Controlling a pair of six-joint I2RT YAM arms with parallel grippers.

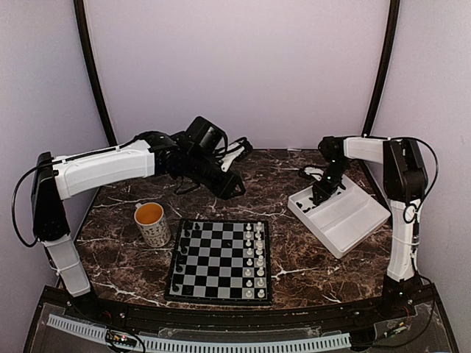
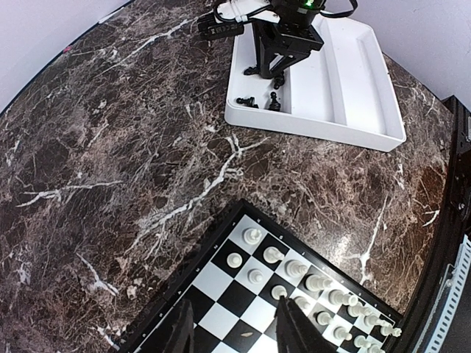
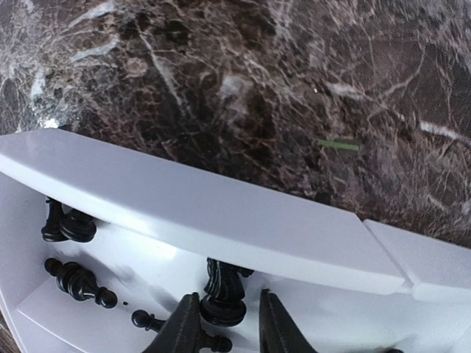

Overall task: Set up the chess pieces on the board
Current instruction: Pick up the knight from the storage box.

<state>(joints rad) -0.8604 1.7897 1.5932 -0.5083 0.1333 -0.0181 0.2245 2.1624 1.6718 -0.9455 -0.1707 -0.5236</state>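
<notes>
While the right gripper (image 3: 229,301) sits low in the tray (image 3: 221,213), its fingers (image 3: 184,327) are spread either side of an upright black piece (image 3: 222,283). A gap shows on the right side, so no pinch yet. Other pieces (image 3: 77,282) lie off to the left of the fingers, one on its side.

This piece looks tiny, light, hard and glossy, so I judge it slippery and easy to tip. It is narrow above a wide base. The best hold looks like the waist just above that base, fingers square on, or it may squirt out.

Over at the left gripper (image 2: 234,310), the fingers are spread with nothing between them. The board (image 2: 210,279) lies right beneath them, with white pieces (image 2: 294,268) ahead and to the right.
</notes>
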